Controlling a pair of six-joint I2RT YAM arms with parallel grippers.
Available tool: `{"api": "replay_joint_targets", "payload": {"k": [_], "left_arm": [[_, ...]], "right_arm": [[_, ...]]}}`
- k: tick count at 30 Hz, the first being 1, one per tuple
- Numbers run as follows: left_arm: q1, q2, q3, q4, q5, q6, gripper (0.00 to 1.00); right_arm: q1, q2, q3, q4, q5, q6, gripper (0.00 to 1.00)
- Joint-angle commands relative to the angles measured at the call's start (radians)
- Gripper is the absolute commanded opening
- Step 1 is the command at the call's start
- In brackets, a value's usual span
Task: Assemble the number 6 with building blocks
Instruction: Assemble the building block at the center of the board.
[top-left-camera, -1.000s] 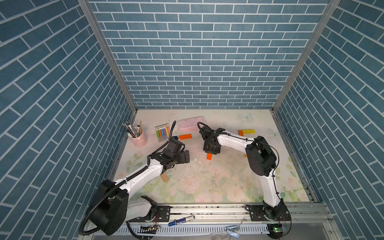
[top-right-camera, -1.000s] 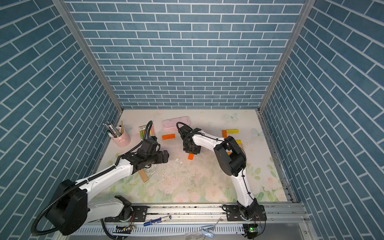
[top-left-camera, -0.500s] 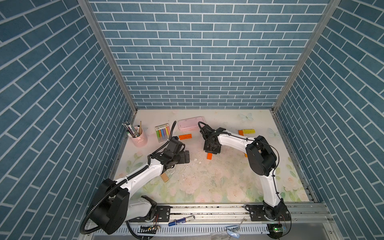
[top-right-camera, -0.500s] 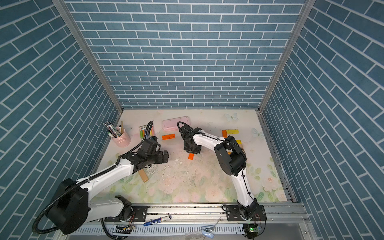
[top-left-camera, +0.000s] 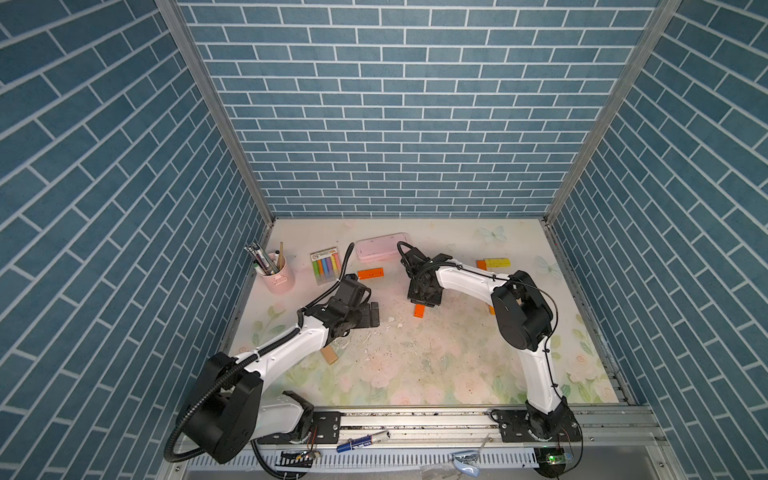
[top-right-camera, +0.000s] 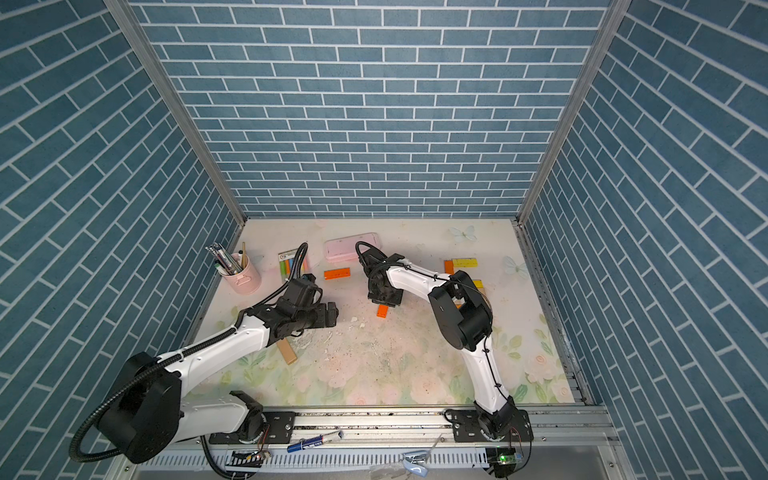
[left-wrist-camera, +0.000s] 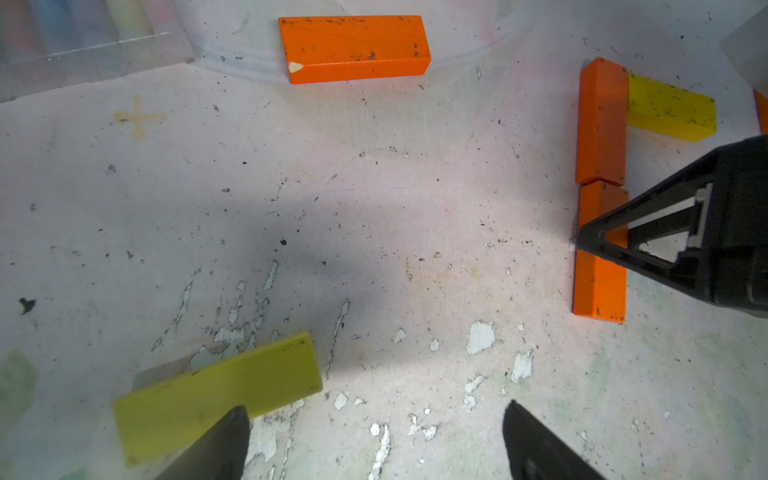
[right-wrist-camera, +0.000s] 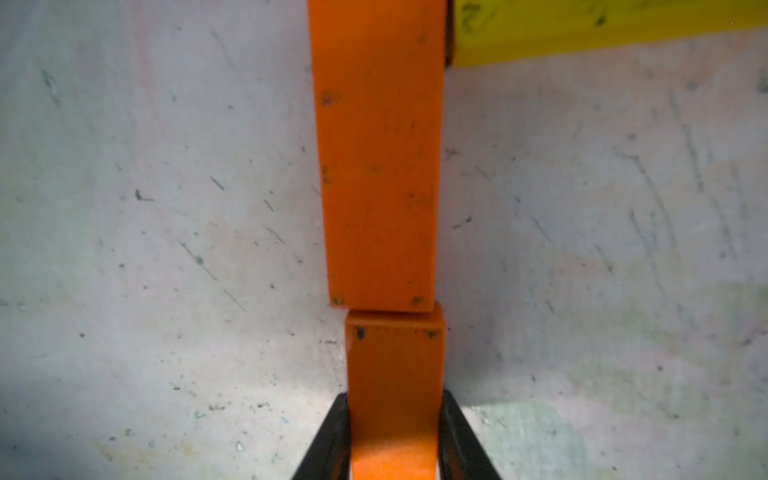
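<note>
Right jaws: closed narrowly on the long sides of the held orange block, which lies on the tabletop.
Block edges: its far end butts the second orange block end to end, slightly offset. A yellow block meets that one's far end at a right angle.
Left jaws: spread wide, holding nothing. A yellow-green block lies just beside one jaw.
Room: bare tabletop lies between the two jaws. A lone orange block lies well apart.

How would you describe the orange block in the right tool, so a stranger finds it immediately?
On the floral-print table, find the right arm's black tool. The flat orange wooden block clamped in it meets another orange block end to end; only this one is gripped.
</note>
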Motion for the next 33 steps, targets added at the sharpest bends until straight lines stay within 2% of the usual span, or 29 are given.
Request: {"api": "replay_joint_targets", "payload": {"k": [1, 24, 28, 33], "left_arm": [[0.007, 0.004, 0.012, 0.011, -0.011, -0.003, 0.96], [0.009, 0.007, 0.012, 0.012, -0.014, -0.004, 0.96], [0.01, 0.006, 0.012, 0.008, -0.015, -0.006, 0.96], [0.009, -0.005, 0.056, -0.037, -0.035, -0.006, 0.95]], "right_arm": [[-0.005, 0.037, 0.024, -0.028, 0.001, 0.003, 0.33], [-0.006, 0.076, 0.036, -0.046, 0.004, -0.008, 0.37], [-0.006, 0.076, 0.043, -0.047, 0.001, -0.012, 0.42], [-0.012, 0.053, 0.097, -0.082, -0.002, -0.071, 0.58]]}}
